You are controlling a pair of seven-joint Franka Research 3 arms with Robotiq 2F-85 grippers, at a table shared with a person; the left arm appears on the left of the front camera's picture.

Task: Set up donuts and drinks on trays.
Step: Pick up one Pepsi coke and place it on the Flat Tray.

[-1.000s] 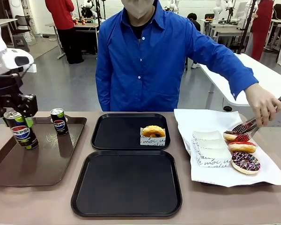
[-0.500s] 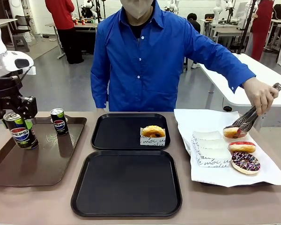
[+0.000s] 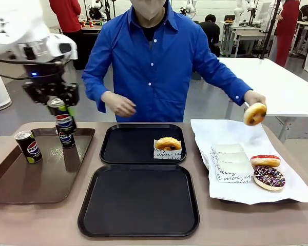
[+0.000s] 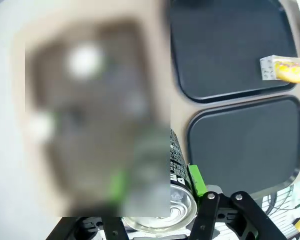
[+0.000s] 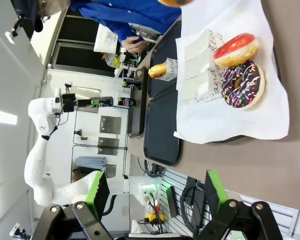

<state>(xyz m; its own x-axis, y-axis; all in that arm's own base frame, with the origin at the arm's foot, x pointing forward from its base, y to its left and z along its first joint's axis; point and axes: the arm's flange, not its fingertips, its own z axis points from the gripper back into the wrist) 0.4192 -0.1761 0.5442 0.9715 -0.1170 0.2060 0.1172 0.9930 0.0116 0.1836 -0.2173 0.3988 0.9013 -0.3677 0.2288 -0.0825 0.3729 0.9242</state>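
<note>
A second ago the left gripper [image 3: 60,102] was low over the left of the brown tray [image 3: 20,187]. Now it pinches a glossy black Pepsi can [image 3: 63,118] aloft above the far end. The person's hand [image 3: 252,97] has lifted a plain ring donut [image 3: 255,114] over the white paper [image 3: 220,130]. The right gripper [image 5: 152,192] stands spread, empty.

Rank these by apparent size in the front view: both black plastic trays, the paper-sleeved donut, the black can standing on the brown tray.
1. Nearer black plastic tray
2. Farther black plastic tray
3. Paper-sleeved golden donut and standing black can: look alike.
</note>
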